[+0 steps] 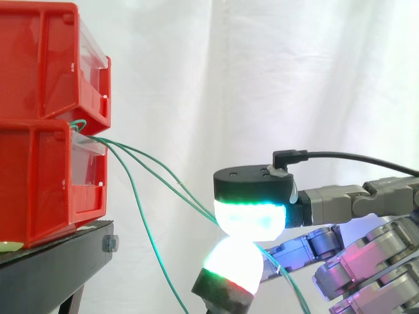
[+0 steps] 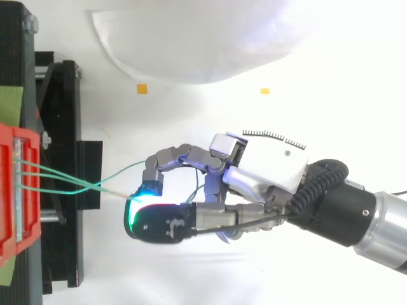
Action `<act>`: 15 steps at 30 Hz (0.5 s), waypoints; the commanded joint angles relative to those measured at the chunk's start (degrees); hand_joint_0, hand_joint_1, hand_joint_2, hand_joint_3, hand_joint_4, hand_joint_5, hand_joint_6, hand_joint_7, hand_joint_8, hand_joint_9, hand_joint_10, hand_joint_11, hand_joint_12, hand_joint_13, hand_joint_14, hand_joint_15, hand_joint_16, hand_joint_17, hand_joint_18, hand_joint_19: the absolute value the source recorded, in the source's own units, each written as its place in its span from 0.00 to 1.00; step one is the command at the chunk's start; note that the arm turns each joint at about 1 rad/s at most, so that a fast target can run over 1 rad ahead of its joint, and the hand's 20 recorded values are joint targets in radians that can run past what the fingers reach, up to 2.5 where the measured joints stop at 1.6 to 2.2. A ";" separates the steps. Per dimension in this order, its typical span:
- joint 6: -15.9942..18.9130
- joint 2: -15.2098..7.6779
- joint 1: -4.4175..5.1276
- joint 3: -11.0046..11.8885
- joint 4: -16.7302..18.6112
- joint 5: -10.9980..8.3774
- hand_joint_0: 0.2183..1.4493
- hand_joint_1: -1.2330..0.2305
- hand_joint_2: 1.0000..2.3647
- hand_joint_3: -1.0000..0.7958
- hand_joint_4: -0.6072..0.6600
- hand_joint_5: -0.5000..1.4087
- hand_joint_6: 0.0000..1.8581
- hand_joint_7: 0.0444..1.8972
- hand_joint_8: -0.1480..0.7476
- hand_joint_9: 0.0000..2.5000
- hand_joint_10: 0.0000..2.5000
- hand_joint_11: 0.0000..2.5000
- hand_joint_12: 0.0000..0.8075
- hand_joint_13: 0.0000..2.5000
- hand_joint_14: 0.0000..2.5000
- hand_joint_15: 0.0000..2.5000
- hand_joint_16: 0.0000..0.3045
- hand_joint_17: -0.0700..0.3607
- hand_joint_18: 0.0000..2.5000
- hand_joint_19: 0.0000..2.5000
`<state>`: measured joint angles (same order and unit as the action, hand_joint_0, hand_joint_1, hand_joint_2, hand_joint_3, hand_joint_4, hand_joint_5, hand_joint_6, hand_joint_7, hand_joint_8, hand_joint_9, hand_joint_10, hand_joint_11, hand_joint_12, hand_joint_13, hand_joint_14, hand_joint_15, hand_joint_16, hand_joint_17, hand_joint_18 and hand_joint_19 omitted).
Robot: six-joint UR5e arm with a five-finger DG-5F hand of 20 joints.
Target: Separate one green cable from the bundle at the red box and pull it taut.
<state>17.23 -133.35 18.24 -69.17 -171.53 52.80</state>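
Nearest, at the lower right of the side view: a grey-and-black robot hand [image 1: 252,186], reaching in level from the right edge. Presses two fingers [image 1: 252,221] pad to pad, one above the other, both glowing white with a green rim. Pinches a thin green cable [image 1: 196,200] between them. Curls the remaining fingers loosely behind and below, tinted magenta and blue. Seen from above, the same hand [image 2: 273,168] comes in from the right, white casing uppermost, with the cyan-green glow at its left tip.

Next, further left: a bundle of thin green cables [image 2: 89,186]. Leaves the front of the lower bin and spreads rightward in mid-air, clear of the stand. Slopes down from the bin to the pinch in a nearly straight line along the held strand. Cannot tell whether a second strand close beside it is caught too. Sags in a loose curve along another slack green strand [image 1: 154,248], passing left of the pads down to the bottom edge. Trails a further green length down to the right of the pinch.

Beyond, at the left edge: two red plastic storage bins with clear fronts, the upper red bin [image 1: 39,59] stacked on the lower red bin [image 1: 39,183]. Under them, a black metal stand [image 1: 59,258].

Farthest: a white curtain [image 1: 262,78] with soft vertical folds.
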 commanded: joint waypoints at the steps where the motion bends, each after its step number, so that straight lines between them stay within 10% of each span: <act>1: -1.23 0.02 -0.22 0.00 0.05 0.46 0.21 0.45 0.26 0.61 0.61 0.23 0.45 0.68 0.60 0.74 0.34 0.71 0.63 0.66 0.47 0.51 0.33 0.68 0.67 0.38; 15: -14.77 0.02 -2.06 0.61 0.05 2.05 0.18 0.53 0.56 0.61 0.68 0.19 0.47 0.58 0.62 0.64 0.43 0.62 0.61 0.62 0.49 0.48 0.33 0.69 0.63 0.37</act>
<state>6.09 -133.33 16.62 -68.87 -171.53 54.42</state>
